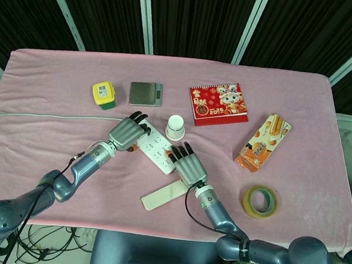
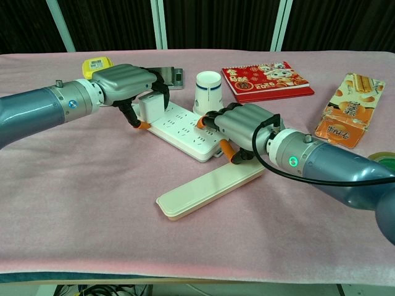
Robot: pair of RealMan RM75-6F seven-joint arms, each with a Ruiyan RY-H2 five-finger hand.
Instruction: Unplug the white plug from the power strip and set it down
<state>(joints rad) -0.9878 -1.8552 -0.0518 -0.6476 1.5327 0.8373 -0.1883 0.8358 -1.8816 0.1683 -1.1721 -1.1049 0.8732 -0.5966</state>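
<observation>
— Where is the plug [image 2: 148, 105] found?
— It is seated in the strip [image 2: 185, 131] at the strip's ten o'clock end; it is gripped by the left hand [image 2: 126, 83], whose fingers are curled around it.
— And the right hand [image 2: 237, 126]?
— It is pressed on the strip's four o'clock end, fingers bent and held close together; a cup [image 2: 208, 91] is seen just beyond, at twelve o'clock.
</observation>
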